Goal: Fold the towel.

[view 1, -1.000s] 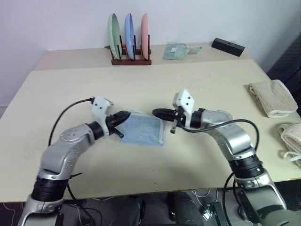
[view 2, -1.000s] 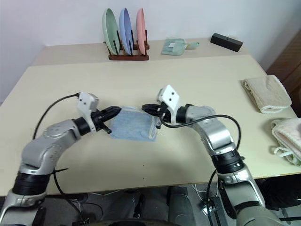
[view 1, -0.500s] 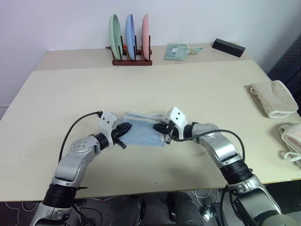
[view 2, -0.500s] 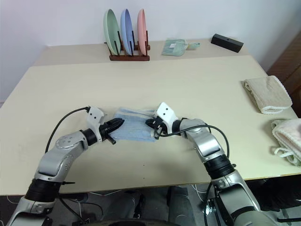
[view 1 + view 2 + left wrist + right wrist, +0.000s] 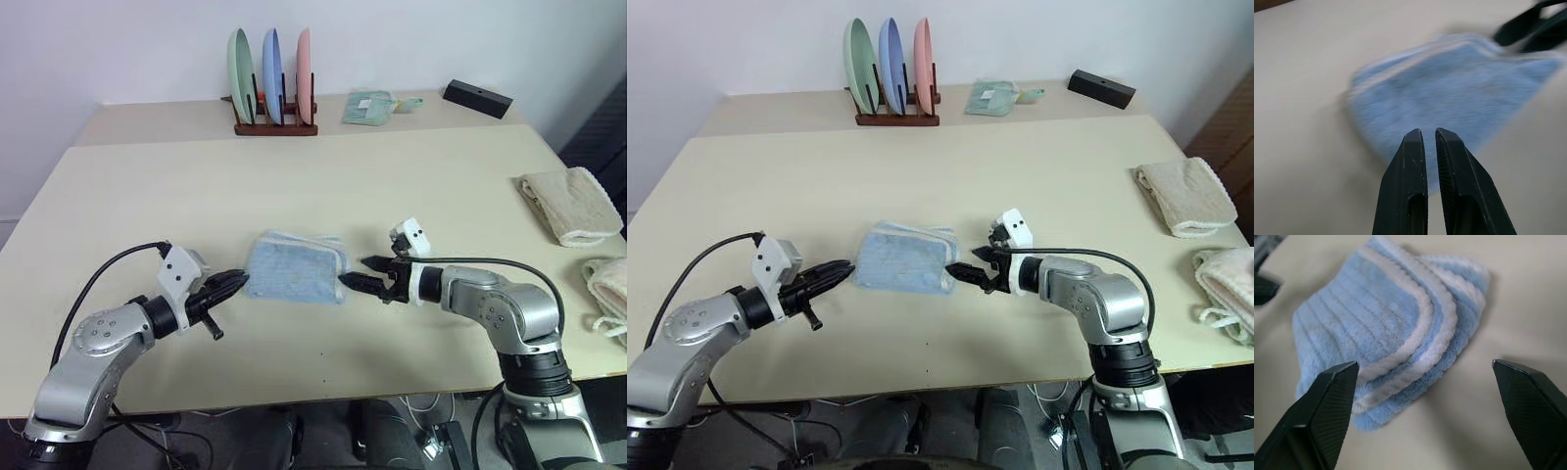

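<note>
Towel (image 5: 294, 270), light blue with whitish hems, lies folded into a small thick rectangle on the beige table (image 5: 392, 186), between two grippers that do not touch it. Just to its left, the left gripper (image 5: 236, 280) has its fingers pressed together, empty. Just to its right, the right gripper (image 5: 359, 277) has its fingers spread wide, holding nothing.

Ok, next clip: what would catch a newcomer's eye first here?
The light blue towel lies folded into a small bundle at the middle of the table, with a gripper on each side of it, neither holding it. The left gripper is shut, the right gripper open. Three coloured plates stand in a rack at the far edge.
</note>
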